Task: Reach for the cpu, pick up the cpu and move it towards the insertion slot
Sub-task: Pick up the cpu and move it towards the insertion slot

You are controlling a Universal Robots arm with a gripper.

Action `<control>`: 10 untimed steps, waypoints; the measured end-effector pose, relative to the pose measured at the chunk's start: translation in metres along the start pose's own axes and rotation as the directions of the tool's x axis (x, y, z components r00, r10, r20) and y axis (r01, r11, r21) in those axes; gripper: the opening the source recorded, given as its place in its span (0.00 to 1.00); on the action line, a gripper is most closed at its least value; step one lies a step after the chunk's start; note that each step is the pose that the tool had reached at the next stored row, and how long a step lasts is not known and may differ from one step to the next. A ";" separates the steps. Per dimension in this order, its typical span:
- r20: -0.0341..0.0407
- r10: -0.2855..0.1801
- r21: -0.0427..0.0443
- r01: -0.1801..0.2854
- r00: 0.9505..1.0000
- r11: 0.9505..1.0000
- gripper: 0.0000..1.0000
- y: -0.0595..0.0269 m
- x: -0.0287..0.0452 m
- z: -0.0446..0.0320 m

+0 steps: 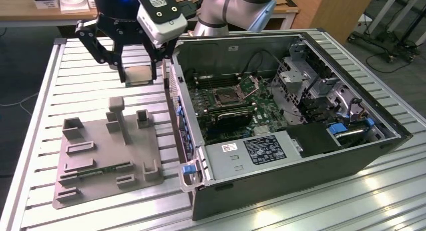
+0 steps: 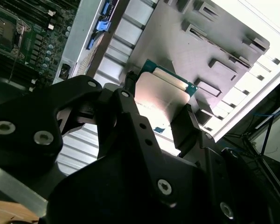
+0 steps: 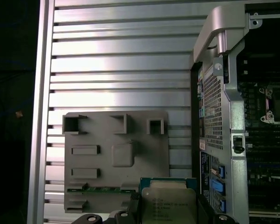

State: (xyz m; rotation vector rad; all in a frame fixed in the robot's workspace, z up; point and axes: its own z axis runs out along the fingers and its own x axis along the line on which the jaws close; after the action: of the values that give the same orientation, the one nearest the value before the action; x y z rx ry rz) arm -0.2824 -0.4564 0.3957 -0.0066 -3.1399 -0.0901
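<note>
Reach and pick-up are judged complete. The cpu [image 1: 140, 74] is held between the fingers of the claw [image 1: 141, 77], closed narrowly on its edges, and is carried clear above the slatted tabletop [image 1: 80, 96], at upper left of the exterior view. In both wrist views the chip's silvery top is seen clamped between the dark fingers [image 2: 184, 126]. The grey tray [image 1: 106, 151] lies below, its square recess [image 3: 122, 155] vacated. The insertion slot [image 1: 226, 97], bracket raised, sits inside the open computer case [image 1: 280, 176], well apart from the chip. Transfer is judged barely begun.
</note>
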 end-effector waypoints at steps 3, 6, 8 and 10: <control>0.000 0.000 0.000 0.000 1.000 1.000 0.55 0.0000 -0.0024 0.0000; 0.000 0.000 0.000 0.000 1.000 1.000 0.55 0.0000 -0.0046 0.0000; 0.000 0.000 0.000 0.000 1.000 1.000 0.55 0.0000 -0.0058 0.0000; 0.000 0.000 0.000 0.000 1.000 1.000 0.55 0.0000 -0.0076 0.0000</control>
State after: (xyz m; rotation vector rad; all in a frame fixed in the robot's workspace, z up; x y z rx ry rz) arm -0.2748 -0.4564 0.3958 -0.0066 -3.1398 -0.0899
